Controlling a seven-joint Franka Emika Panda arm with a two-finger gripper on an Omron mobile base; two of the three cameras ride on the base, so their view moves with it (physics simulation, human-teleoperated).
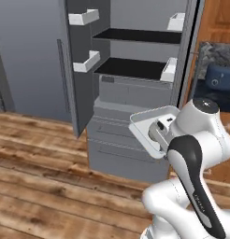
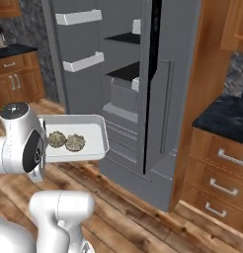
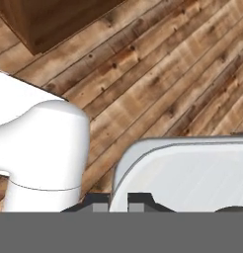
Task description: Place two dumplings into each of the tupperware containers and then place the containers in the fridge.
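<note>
Holding item: one tupperware container (image 2: 91, 133), pale grey, flared rim, carried level above the wooden floor (image 1: 37, 186), left of centre in the right base view. Contents: two dumplings (image 2: 65, 141) side by side on its base. Gripper (image 3: 119, 201): fingers clamped together on the container's near rim, bottom centre of the hand view. Fridge (image 1: 135, 93): doors open, dark shelves, white door bins and grey drawers exposed, upper centre of the left base view, beyond the container.

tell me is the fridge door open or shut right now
Open. The fridge door stands swung out, baring dark shelves, white door bins and grey drawers, while the gripper holds a tupperware container with two dumplings before it.
</note>
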